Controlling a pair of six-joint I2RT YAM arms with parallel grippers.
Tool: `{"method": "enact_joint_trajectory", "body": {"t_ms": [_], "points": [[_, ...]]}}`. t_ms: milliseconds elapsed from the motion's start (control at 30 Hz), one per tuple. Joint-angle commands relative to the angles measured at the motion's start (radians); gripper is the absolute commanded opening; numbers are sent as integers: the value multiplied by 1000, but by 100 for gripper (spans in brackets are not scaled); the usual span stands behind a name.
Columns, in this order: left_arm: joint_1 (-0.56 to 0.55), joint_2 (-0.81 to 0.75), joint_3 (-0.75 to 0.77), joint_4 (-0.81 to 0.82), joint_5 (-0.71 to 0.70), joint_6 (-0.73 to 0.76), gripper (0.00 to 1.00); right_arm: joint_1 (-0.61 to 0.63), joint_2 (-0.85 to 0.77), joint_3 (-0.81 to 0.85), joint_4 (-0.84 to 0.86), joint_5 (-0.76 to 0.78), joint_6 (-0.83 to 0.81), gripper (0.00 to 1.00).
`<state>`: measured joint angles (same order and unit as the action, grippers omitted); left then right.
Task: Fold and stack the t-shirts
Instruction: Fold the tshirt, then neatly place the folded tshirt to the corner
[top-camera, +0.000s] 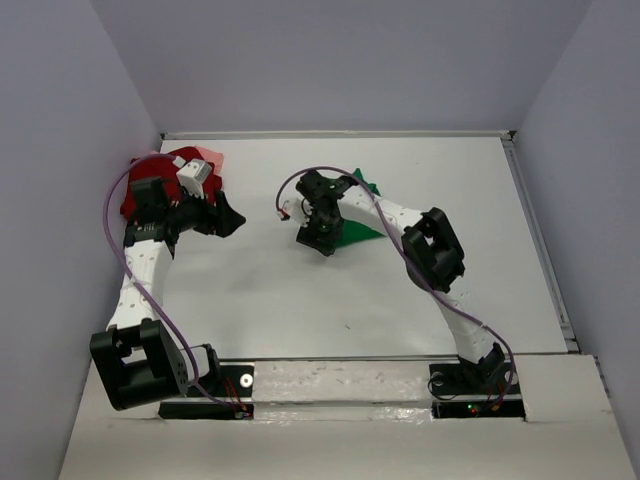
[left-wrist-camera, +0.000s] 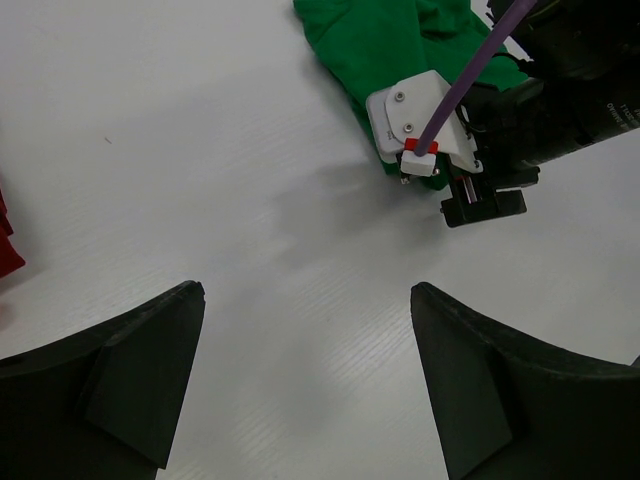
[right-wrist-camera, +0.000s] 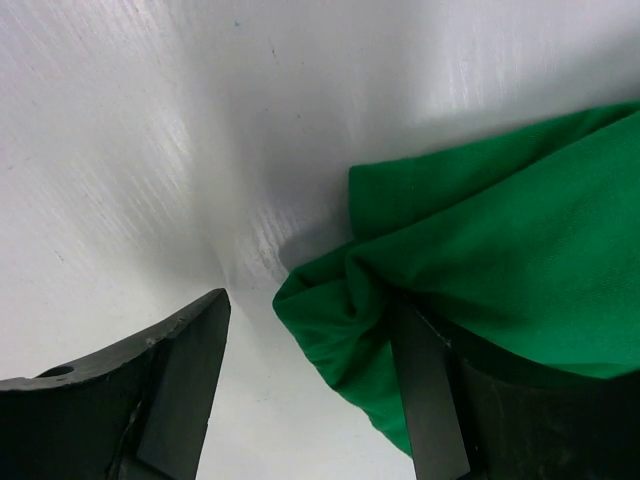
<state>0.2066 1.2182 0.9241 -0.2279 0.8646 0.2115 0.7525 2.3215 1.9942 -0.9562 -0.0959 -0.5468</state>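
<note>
The bright green t-shirt (top-camera: 358, 230) lies crumpled at the table's middle back; it also shows in the left wrist view (left-wrist-camera: 375, 40). My right gripper (top-camera: 318, 240) is open at its left edge. In the right wrist view the gripper (right-wrist-camera: 312, 300) has a bunched fold of the green shirt (right-wrist-camera: 480, 250) between its jaws, lying against the right finger (right-wrist-camera: 425, 390). The dark red t-shirt (top-camera: 131, 200) and the pale pink t-shirt (top-camera: 208, 157) lie heaped at the back left, partly hidden by my left arm. My left gripper (top-camera: 232, 217) is open and empty just right of them, over bare table (left-wrist-camera: 305, 290).
Grey walls close in the white table (top-camera: 300, 300) on three sides, with a raised rail (top-camera: 540, 240) along the right. Purple cables (top-camera: 115, 215) loop off both arms. In the left wrist view the right arm's wrist (left-wrist-camera: 440, 140) shows, and a red cloth edge (left-wrist-camera: 8, 255) sits at the far left.
</note>
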Motion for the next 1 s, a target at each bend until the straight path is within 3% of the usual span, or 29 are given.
{"method": "enact_joint_trajectory", "body": {"t_ms": [0, 100, 267, 567, 800, 967], "points": [[2, -28, -8, 22, 34, 3, 94, 7, 48, -24, 43, 30, -19, 70], [2, -29, -11, 22, 34, 5, 94, 7, 52, -35, 51, 28, -21, 68], [2, -26, -10, 22, 36, 5, 94, 7, 41, -51, 54, 44, -27, 54], [2, -13, -8, 22, 45, 2, 94, 7, -7, -109, 86, 91, -31, 0], [1, 47, 5, 24, 82, -24, 88, 7, -76, -109, 86, 90, -2, 0], [1, 196, 73, 4, 165, -41, 84, -16, -161, -153, 131, 137, 18, 0]]}}
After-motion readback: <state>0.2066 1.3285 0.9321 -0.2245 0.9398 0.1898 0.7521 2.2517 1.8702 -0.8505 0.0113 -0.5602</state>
